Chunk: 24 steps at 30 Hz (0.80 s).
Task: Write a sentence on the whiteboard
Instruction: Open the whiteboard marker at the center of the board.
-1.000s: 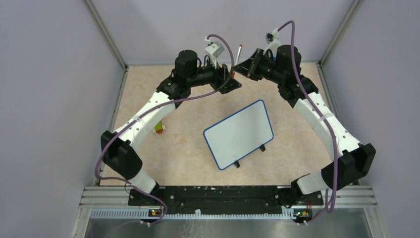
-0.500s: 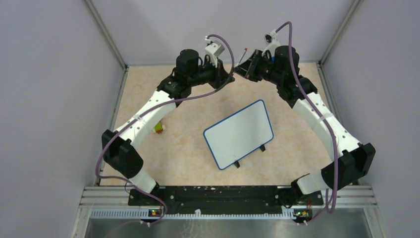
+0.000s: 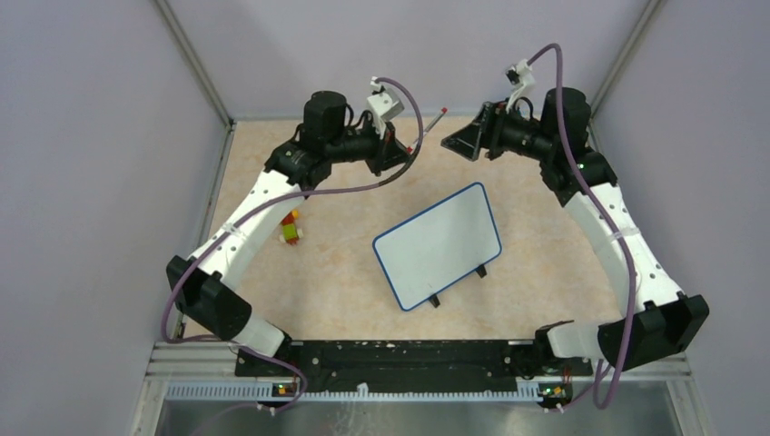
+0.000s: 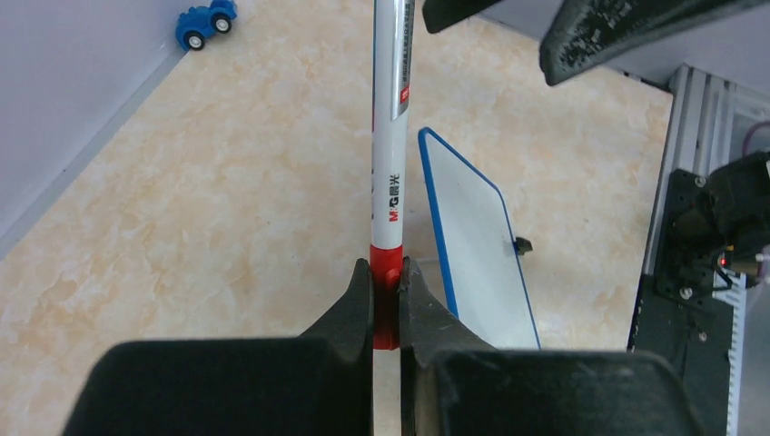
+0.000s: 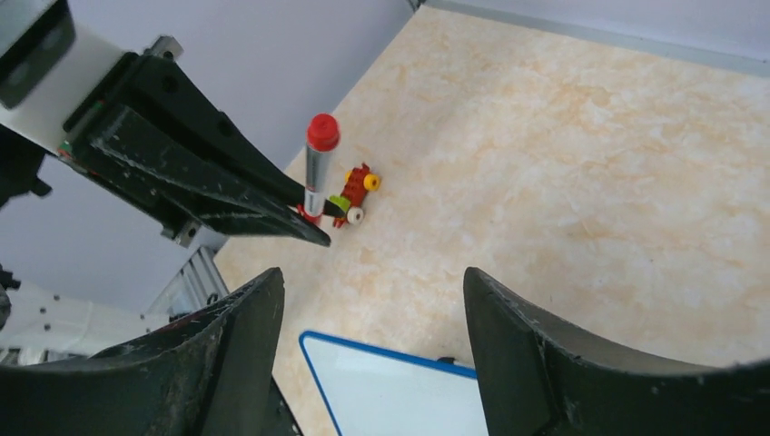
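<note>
Out front, whiteboard, long axis near-L to far-R

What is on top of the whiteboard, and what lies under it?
The whiteboard face is blank: no writing, nothing resting on it. Two black clip feet poke out at its near edge; the table beneath is covered.

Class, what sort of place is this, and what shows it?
Probably a robotics lab test cell: a left arm and right arm bolted to a base rail, plain walls enclosing a small tabletop, and props like a whiteboard and toy bricks.
</note>
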Available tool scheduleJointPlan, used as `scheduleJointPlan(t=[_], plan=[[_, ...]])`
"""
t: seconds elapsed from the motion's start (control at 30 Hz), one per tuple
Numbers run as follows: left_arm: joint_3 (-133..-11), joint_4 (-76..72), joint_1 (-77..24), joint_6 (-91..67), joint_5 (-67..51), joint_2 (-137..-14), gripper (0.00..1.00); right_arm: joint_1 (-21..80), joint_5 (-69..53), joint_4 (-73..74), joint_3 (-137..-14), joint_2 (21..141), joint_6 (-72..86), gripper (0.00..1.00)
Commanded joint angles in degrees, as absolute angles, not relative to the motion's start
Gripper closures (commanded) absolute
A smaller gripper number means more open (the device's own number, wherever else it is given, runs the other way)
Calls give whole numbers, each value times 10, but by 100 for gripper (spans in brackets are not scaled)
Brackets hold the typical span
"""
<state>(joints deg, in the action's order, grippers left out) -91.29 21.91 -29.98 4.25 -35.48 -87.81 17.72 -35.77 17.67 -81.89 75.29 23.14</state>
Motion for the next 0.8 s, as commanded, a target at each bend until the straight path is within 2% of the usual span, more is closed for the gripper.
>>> scheduleJointPlan(t=[0.0, 0.17, 0.37, 0.6, 0.77], plan=[[-923, 275, -301, 151, -397, -842, 100, 166, -457, 246, -849, 754, 171, 31], [-917, 291, -302, 198, -417, -837, 100, 166, -497, 218, -818, 727, 195, 32], [-900, 300, -303, 234, -461, -832, 100, 170, -559, 251, -853, 756, 204, 32], [-897, 342, -323, 287, -454, -831, 100, 198, -540, 311, -878, 791, 182, 33], [-901, 369, -345, 317, -427, -834, 100, 215, -531, 317, -878, 801, 174, 39]])
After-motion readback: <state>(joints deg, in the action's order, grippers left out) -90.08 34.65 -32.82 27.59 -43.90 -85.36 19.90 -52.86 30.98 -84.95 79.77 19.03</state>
